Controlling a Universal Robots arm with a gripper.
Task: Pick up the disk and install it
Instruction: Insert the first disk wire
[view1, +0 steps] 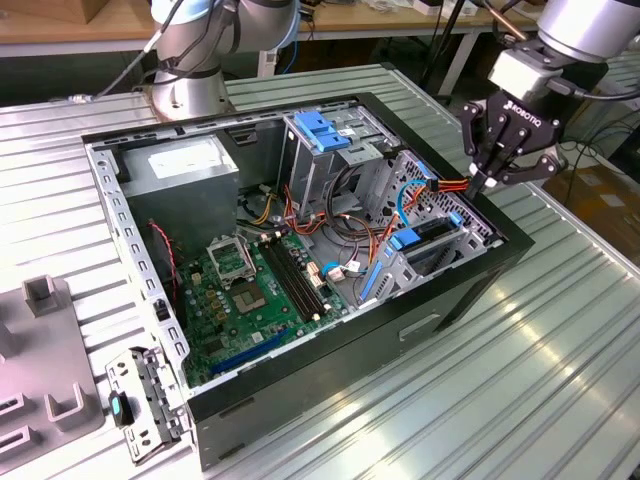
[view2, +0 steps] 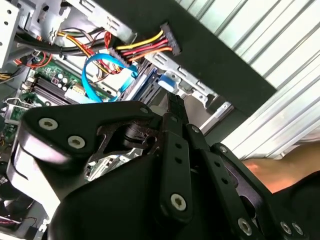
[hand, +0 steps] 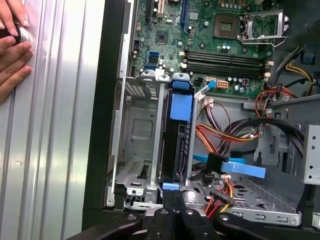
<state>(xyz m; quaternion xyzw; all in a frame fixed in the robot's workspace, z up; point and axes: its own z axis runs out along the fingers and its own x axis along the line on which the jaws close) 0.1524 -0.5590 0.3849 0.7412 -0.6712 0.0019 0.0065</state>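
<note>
Claw (view1: 486, 182) clenched, fingers pressed together with nothing between them. It hangs over the drive cage (hand: 137, 130), at the edge of the computer case (view1: 300, 380) on the exterior view's right.

Disk (hand: 174, 145) stands on edge in a slot of that cage, blue rails along its sides. In the first wrist view its near end lies just beside the claw tip and in line with it. I cannot tell whether they touch.

Judgement: the step is seating the disk. To do it well I would:
- keep the tip centred on the disk's end
- press straight along the slot, not at an angle, so the rails don't bind
- stay off the wire bundle (hand: 215, 135) and blue cable (hand: 242, 169) just beside the slot

A person's hand (hand: 12, 45) rests on the worktop (view1: 520, 380), apart from the claw.
</note>
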